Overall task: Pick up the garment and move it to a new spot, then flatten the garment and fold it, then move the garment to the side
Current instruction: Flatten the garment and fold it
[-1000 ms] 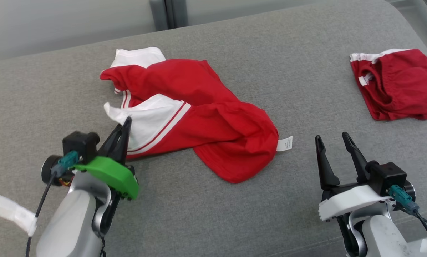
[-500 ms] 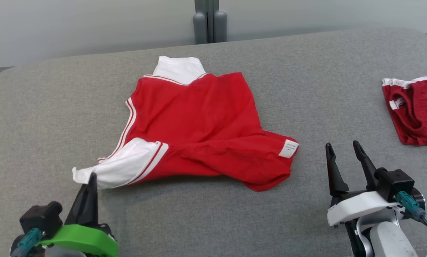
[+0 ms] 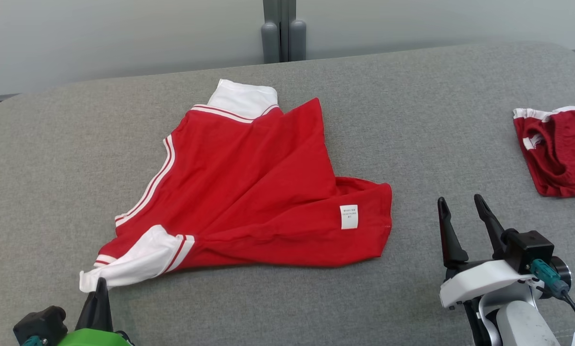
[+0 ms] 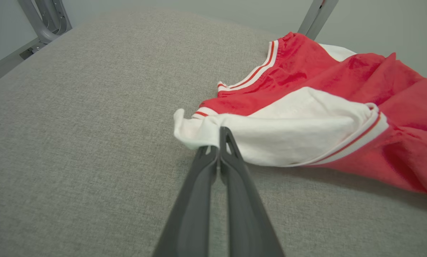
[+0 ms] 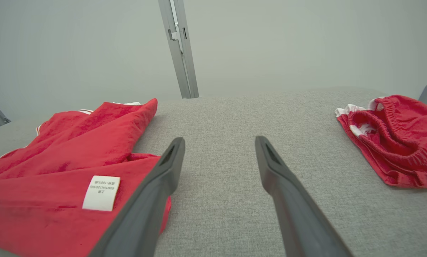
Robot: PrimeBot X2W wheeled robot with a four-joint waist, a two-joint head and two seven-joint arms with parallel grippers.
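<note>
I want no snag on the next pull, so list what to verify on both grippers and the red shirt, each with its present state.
1. Left gripper shut on the white cuff of the red shirt: ok.
2. Right gripper open, apart from the shirt: ok.
3. Shirt lying flat: not ok; folds cross the body.
4. Red shorts apart from the shirt, off to the right: ok.
5. Far sleeve spread out: cannot tell; the body covers part of it.

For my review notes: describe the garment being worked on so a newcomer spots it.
On the grey cushion, left of centre, lies a spread red shirt. Unlike the bunched red garment far right, it has white sleeves, one pinched by the left gripper.
</note>
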